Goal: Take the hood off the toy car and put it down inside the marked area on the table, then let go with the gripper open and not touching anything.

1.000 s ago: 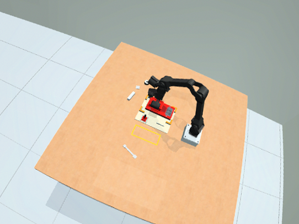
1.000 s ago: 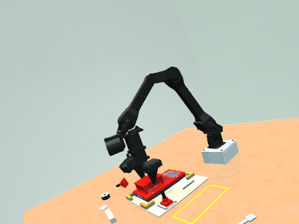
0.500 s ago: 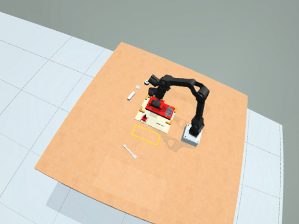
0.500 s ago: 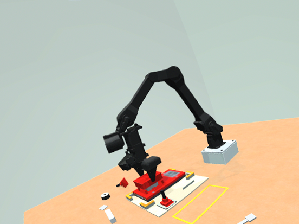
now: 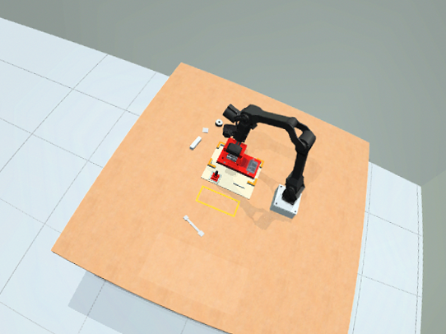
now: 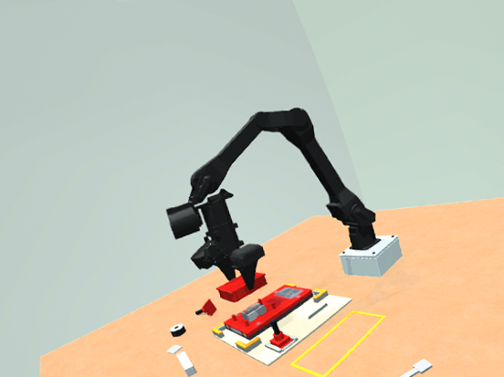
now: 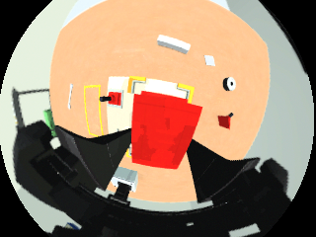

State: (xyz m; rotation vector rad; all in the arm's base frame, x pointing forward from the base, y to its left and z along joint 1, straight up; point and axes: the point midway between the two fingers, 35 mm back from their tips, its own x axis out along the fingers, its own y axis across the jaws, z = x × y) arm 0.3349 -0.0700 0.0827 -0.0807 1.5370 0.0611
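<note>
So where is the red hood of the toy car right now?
In the exterior view, the red hood hangs in the air, pinched by the gripper, just above the left end of the toy car and apart from it.

arm (image 5: 288, 126) over red toy car (image 5: 239, 158), yellow outline (image 5: 217, 200)
</note>
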